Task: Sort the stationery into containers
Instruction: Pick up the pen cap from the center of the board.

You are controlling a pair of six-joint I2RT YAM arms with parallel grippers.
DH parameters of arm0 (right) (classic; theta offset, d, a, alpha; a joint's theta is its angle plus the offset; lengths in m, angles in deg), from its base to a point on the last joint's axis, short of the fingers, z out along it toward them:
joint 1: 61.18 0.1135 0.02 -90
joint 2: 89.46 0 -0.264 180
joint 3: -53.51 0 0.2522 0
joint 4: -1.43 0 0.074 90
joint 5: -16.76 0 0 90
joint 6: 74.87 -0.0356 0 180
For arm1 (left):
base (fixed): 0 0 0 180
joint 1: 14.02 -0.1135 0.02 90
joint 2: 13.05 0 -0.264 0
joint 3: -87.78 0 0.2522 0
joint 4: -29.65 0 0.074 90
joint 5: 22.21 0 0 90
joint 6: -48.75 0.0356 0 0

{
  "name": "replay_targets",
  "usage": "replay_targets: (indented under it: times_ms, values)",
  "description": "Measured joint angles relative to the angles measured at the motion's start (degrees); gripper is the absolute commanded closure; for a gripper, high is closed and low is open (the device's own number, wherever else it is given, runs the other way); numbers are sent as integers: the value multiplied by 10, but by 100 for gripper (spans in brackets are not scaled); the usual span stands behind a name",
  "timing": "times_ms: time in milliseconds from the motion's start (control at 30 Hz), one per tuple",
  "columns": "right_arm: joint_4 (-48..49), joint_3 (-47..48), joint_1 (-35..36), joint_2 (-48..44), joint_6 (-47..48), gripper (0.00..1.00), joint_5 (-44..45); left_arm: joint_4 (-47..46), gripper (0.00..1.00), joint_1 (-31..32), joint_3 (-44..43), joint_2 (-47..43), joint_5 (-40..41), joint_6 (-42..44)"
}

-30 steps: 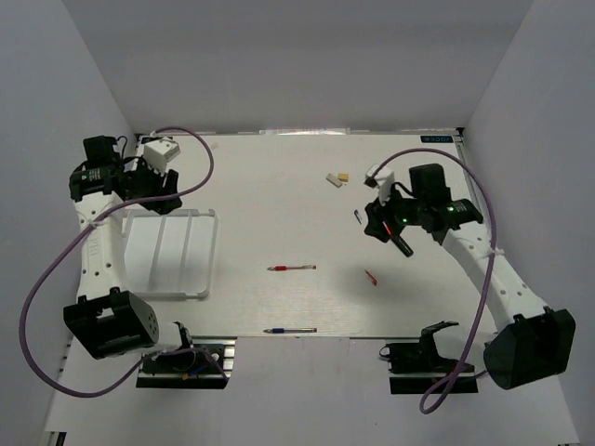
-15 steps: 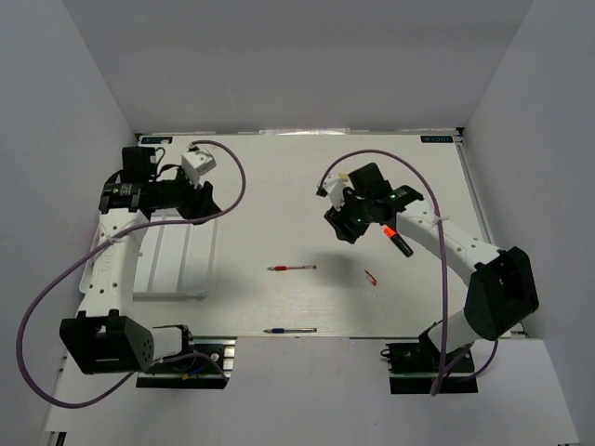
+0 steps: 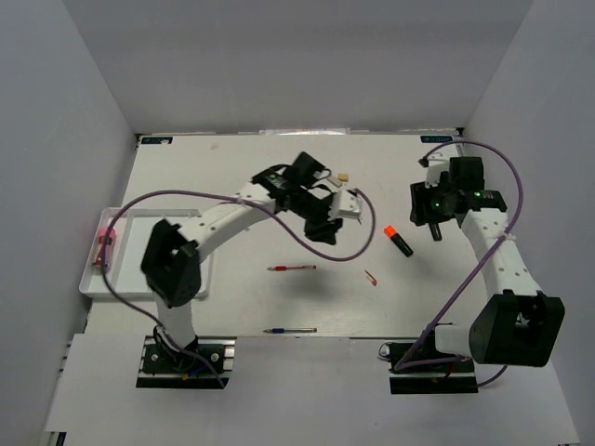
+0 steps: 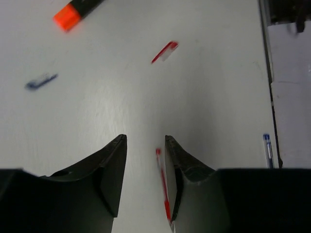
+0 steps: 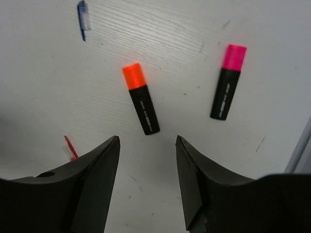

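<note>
My left gripper (image 3: 323, 232) hangs open and empty over the table's middle. In its wrist view (image 4: 144, 141) a thin red pen (image 4: 163, 189) lies on the table between the fingers, close to the right one; it also shows from the top (image 3: 292, 268). My right gripper (image 3: 434, 228) is open and empty, above and just right of the orange-capped highlighter (image 3: 398, 240). In the right wrist view, beyond that gripper (image 5: 146, 141), lie the orange-capped highlighter (image 5: 141, 99) and a pink-capped one (image 5: 227, 82). The white tray (image 3: 91, 283) sits at far left with something red in it.
A blue pen (image 3: 290, 330) lies near the front edge. A small red piece (image 3: 371, 277) lies right of the red pen. A tan eraser (image 3: 343, 176) sits behind the left arm. A small blue piece (image 5: 83, 19) lies beyond the orange highlighter.
My left arm has swung from over the tray to the middle of the table. My right gripper has moved from the middle back to the right. The orange highlighter lies where it was.
</note>
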Motion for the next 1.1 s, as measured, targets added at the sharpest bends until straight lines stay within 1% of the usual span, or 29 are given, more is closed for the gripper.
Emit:
replay_targets:
  times_ms: [100, 233, 300, 433, 500, 700, 800, 900, 1100]
  values:
    - [-12, -22, -55, -25, -13, 44, -7, -4, 53, 51, -58, 82, -35, 42]
    - [-23, -35, -111, -42, -32, 43, -23, -15, 54, 88, -85, 145, -57, 107]
    - [-25, -39, -129, -50, -41, 43, -33, -5, 54, 102, -110, 176, -55, 136]
    - [-28, -40, -160, -54, -51, 43, -60, 49, 52, 136, -210, 257, -21, 198]
    - [-28, -40, -173, -54, -54, 42, -75, 69, 51, 151, -245, 286, -6, 217]
    - [-28, -42, -193, -54, -50, 42, -104, 94, 51, 175, -247, 301, 23, 256]
    - [-31, -42, -200, -54, -44, 42, -115, 124, 49, 182, -272, 317, 32, 275]
    - [-35, -42, -207, -54, -38, 42, -124, 137, 48, 186, -296, 340, 42, 283]
    - [-42, -46, -216, -54, -27, 42, -142, 142, 48, 193, -296, 373, 75, 290]
